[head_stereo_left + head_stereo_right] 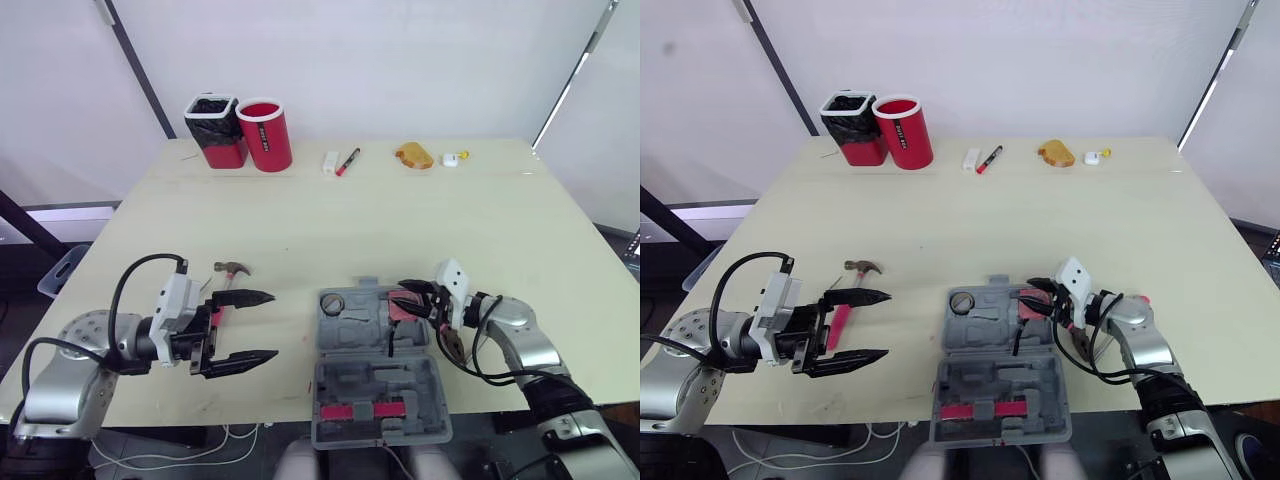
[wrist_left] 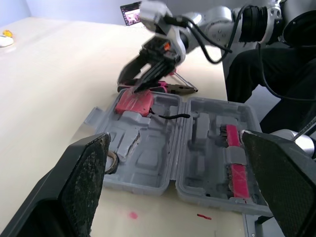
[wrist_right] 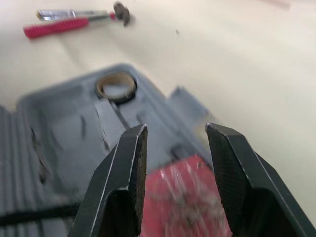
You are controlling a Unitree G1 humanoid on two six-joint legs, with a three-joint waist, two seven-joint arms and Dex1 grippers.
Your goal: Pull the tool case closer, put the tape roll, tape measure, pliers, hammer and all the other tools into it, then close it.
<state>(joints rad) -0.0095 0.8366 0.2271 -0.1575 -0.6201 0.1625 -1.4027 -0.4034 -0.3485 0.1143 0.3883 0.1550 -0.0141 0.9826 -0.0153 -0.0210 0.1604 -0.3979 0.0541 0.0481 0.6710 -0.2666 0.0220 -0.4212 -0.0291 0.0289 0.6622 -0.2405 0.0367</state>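
- The grey tool case (image 1: 372,385) lies open near the front edge of the table (image 1: 300,220), its two halves flat; it sits between the two arms, closer to the right one
- The tape roll (image 1: 333,303) is already in the far half of the case, in the corner nearest the left arm
- The red tape measure (image 2: 132,103) rests in that same half, on the side toward the right arm
- The right gripper (image 3: 176,129) hangs directly over the tape measure with its fingers parted and nothing clamped between them; I cannot tell whether the tips touch the red body
- The pliers (image 2: 177,89) lie on the table just outside the case, beside the right arm
- The hammer (image 1: 225,285), with a pink handle, lies on the table to the left of the case, just behind the left gripper (image 1: 262,326)
- The left gripper's fingers are spread wide and empty, pointing toward the case
- Along the far edge stand a black bin (image 1: 213,128) and a red cup (image 1: 265,133), touching; a marker (image 1: 347,161) lies further along
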